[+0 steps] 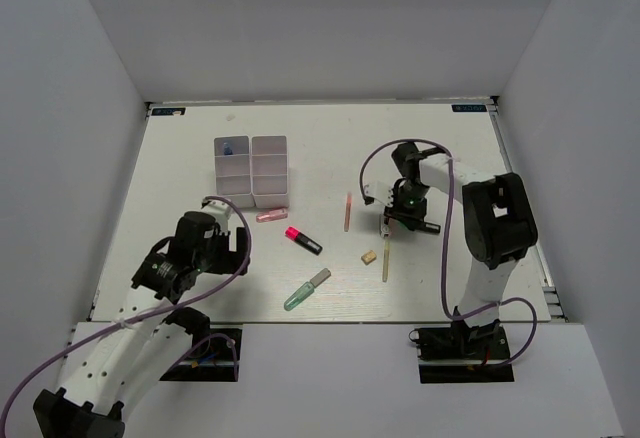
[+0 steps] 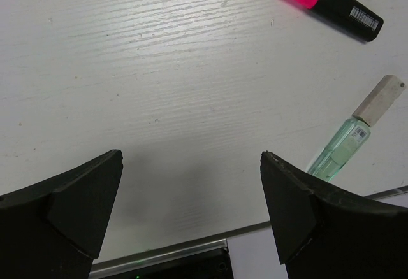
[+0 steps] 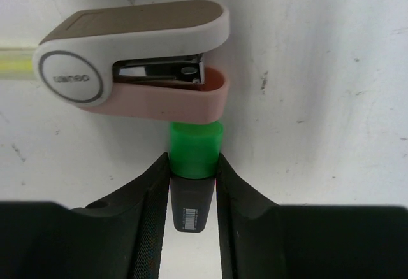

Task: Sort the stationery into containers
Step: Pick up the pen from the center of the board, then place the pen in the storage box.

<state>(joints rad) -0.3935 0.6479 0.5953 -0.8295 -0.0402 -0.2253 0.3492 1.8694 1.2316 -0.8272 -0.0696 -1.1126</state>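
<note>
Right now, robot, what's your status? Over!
Left gripper open, empty. Right gripper shut on green marker. Stapler lying right ahead of its cap.

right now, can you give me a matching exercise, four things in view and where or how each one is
Things:
1 green-black marker
2 blue marker
3 pink tube
4 left gripper

States:
a open, holding nothing
b in a compartment of a white tray
c lying loose on the table
d clamped by the right gripper

Pairs: 1-d, 2-b, 3-c, 4-a
</note>
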